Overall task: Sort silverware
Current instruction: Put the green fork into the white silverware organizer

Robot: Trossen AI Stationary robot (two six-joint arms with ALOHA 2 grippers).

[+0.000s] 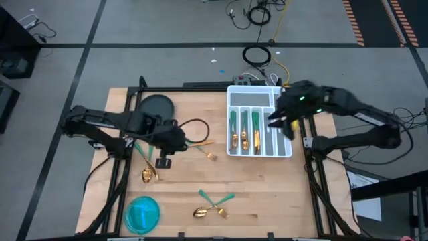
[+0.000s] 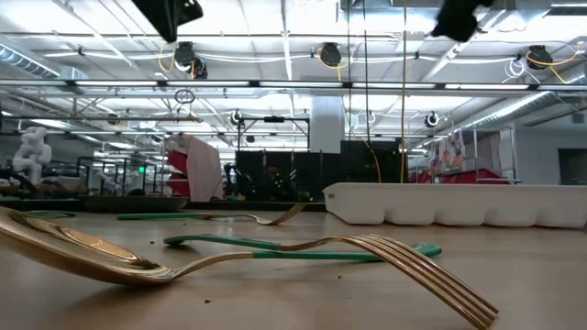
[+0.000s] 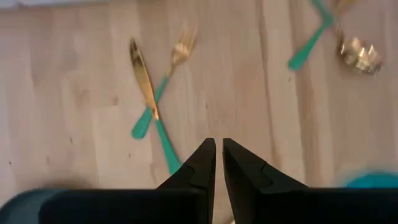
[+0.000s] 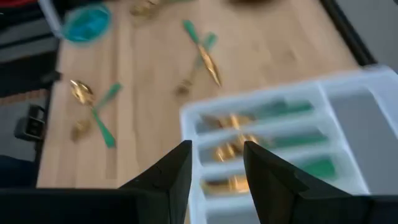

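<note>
Gold-headed, green-handled silverware lies scattered on the wooden table. A knife (image 1: 200,143) crosses a fork (image 1: 211,154) mid-table; in the left wrist view they are the knife (image 3: 144,82) and fork (image 3: 179,51). A spoon and fork (image 1: 212,204) lie near the front edge, and two more pieces lie at the left. Several pieces (image 1: 245,131) rest in the white tray (image 1: 286,150). My left gripper (image 3: 219,152) hovers shut and empty near the crossed pair. My right gripper (image 4: 217,155) hangs open and empty above the tray (image 4: 348,124).
A dark round plate (image 1: 156,106) sits at the far left of the table, and a blue bowl (image 1: 142,214) sits at the near left corner. A black cable (image 1: 194,124) loops over the wood near my left arm. Bare wood lies between the tray and the front pair.
</note>
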